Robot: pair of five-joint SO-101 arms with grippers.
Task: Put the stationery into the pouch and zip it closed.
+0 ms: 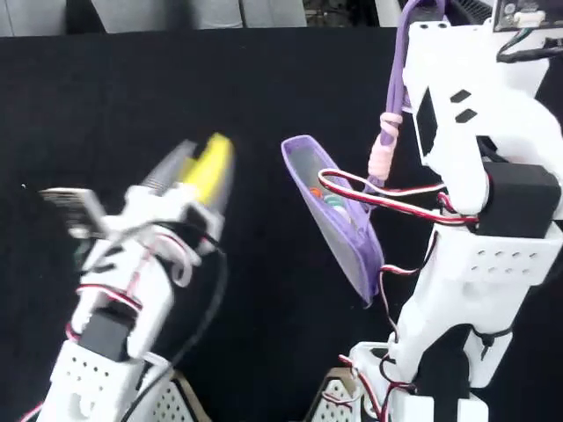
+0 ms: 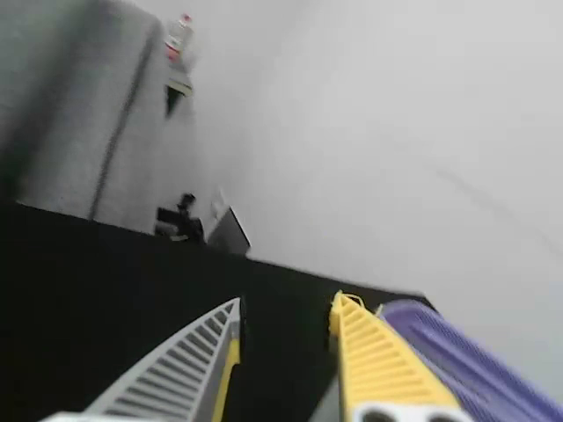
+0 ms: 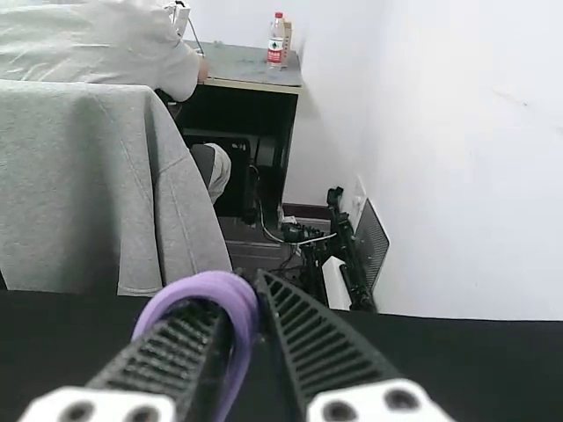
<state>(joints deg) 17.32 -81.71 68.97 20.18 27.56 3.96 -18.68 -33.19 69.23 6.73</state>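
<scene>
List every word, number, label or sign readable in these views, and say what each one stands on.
No text is readable.
Bottle on the desk behind: it has a label band, too small to read.
Pouch and its strap, pinched in the right gripper: no print visible.
Small board on the left arm's wrist: any markings are too blurred to read.

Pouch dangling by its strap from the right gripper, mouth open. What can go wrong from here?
1. The pouch hangs tilted with its mouth open, so a swing may spill the stationery inside.
2. The right gripper clamps only the thin strap, so the pouch will likely twist away when it is pulled closed.
3. The left gripper is open beside the pouch, holding nothing. A push from it could set the pouch swinging.
</scene>
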